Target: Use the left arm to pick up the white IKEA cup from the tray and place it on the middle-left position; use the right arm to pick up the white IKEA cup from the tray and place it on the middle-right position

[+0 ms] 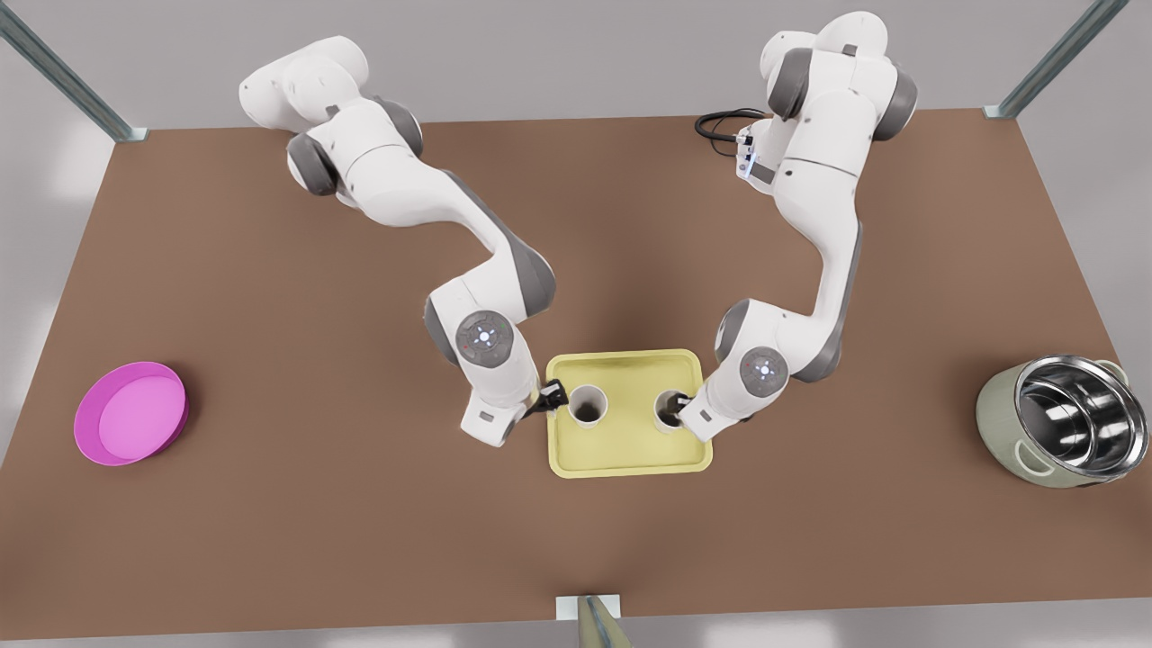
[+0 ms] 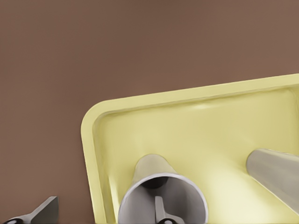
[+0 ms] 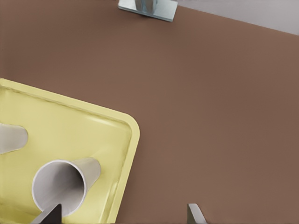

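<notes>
Tray: pale yellow tray [image 1: 630, 459] sits at mid-desk toward the near edge in the front view, holding both cups upright and apart.
Cups: one white cup [image 1: 587, 405] stands on the tray's side toward the front view's left; the other white cup [image 1: 670, 410] stands toward the front view's right.
Left end effector: the left end effector [image 1: 555, 396] hangs at the tray's rim beside the first cup; in the left wrist view its fingers are spread, one finger [image 2: 39, 212] outside the tray over the desk, the other at that cup's [image 2: 161, 198] mouth.
Right end effector: the right end effector [image 1: 682, 405] is at the second cup; in the right wrist view its fingers are spread, one finger [image 3: 49, 214] touching or just over the cup's [image 3: 63, 186] rim, the other over bare desk.
Desk: brown desk [image 1: 360, 540] with a magenta bowl [image 1: 132, 413] far to the front view's left and a steel-lined pot [image 1: 1062, 421] far to the right.
</notes>
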Controlling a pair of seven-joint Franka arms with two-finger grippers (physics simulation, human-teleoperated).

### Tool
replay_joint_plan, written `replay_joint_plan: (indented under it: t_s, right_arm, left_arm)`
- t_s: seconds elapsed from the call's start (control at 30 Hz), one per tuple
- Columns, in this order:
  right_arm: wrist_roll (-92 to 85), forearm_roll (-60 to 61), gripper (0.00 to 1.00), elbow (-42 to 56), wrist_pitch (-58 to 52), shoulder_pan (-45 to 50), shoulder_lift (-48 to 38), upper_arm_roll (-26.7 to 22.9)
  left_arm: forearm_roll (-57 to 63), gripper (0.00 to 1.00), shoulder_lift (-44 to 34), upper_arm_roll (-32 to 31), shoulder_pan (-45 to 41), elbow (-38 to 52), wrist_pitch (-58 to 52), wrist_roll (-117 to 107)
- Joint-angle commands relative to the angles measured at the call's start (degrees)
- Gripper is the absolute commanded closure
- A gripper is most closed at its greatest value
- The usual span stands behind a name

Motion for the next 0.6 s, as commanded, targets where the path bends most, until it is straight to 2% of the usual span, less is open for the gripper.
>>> replay_joint_plan:
  t_s: [0.0,0.03,0.13,0.17,0.2,0.3,0.4,0.53,0.57]
  right_arm:
    - [19.46,2.16,0.00,1.75,7.85,1.14,3.03,-0.04]
    - [20.25,3.48,0.00,2.62,10.57,1.31,4.70,-0.04]
    - [20.43,4.10,0.00,2.72,4.96,2.19,4.35,0.05]
    - [20.25,3.92,0.00,2.72,2.76,2.54,4.35,-0.04]
    - [20.52,4.01,0.00,2.80,0.04,2.63,4.35,-0.04]
    - [18.06,3.57,0.00,2.37,-0.58,2.63,4.53,0.05]
    - [17.35,3.57,0.00,2.01,-0.50,2.54,4.79,-0.13]
    - [17.62,3.66,0.00,2.10,0.56,3.25,8.13,0.05]
    - [17.88,3.66,0.00,2.28,1.26,3.16,9.10,0.13]
  left_arm:
    - [0.04,0.00,0.64,0.00,-0.17,-0.28,3.88,-4.67]
    - [0.04,0.00,0.82,0.00,-0.26,-0.28,3.88,-4.67]
    - [-0.05,0.00,1.61,-0.09,-0.70,-0.28,4.40,-4.67]
    - [-0.14,0.07,1.61,-0.09,-0.79,-0.11,4.40,-4.75]
    - [-0.23,0.23,1.87,-0.18,-1.14,0.07,4.40,-4.84]
    - [-0.31,0.52,2.31,-0.27,-1.58,0.33,4.40,-4.93]
    - [-0.23,0.58,2.22,-0.36,-1.58,0.42,4.32,-4.75]
    - [-0.14,0.73,2.22,-0.27,-1.76,1.30,3.79,-4.58]
    - [-0.05,0.74,2.14,-0.18,-1.76,1.30,3.70,-4.49]
